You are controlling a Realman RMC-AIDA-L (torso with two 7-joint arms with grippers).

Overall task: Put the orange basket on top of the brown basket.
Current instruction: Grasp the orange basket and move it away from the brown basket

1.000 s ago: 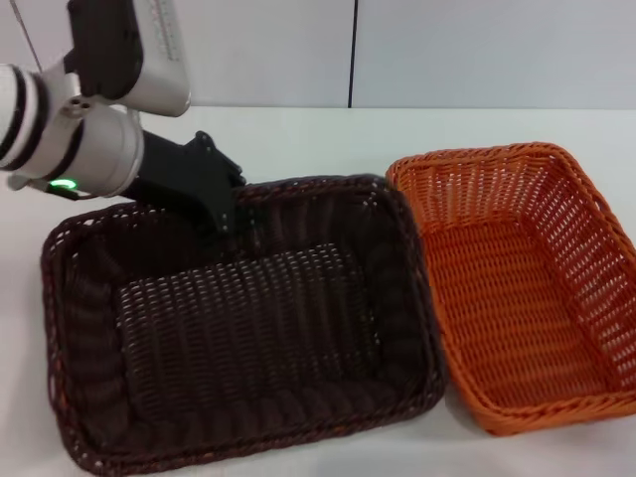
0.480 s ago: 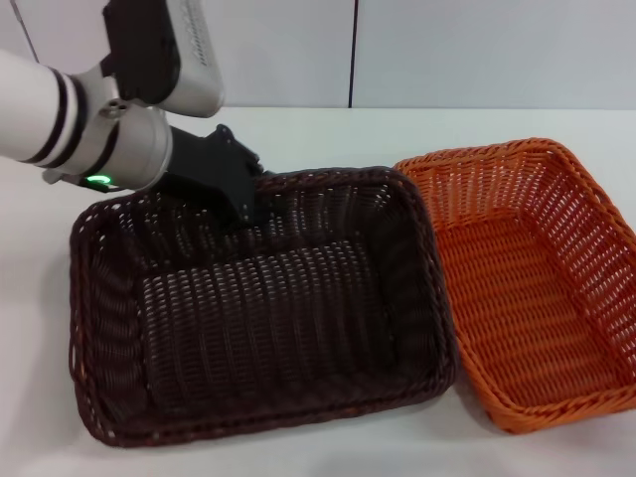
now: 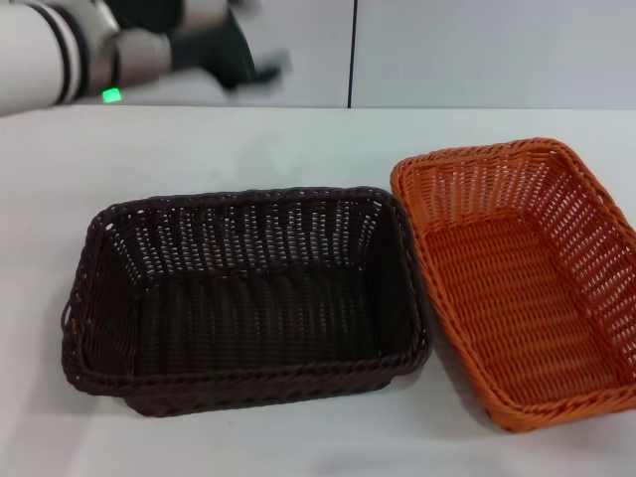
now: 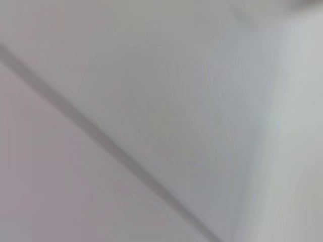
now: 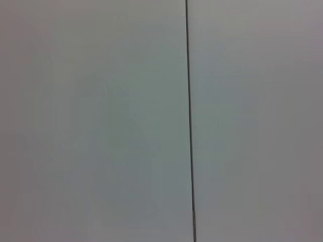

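The brown basket (image 3: pixel 248 298) sits flat on the white table in the middle of the head view, open side up and empty. The orange basket (image 3: pixel 517 278) sits on the table directly to its right, their rims touching or nearly so, also empty. My left gripper (image 3: pixel 260 68) is raised at the top left of the head view, above and behind the brown basket, blurred and holding nothing that I can see. My right gripper is out of view. Both wrist views show only blank wall.
The white table (image 3: pixel 248 149) extends behind and to the left of the baskets. A pale wall with a dark vertical seam (image 3: pixel 352 50) stands at the back.
My left gripper let go of the brown basket's back rim and rose up and away. The brown basket dropped from tilted to lying flat on the table.
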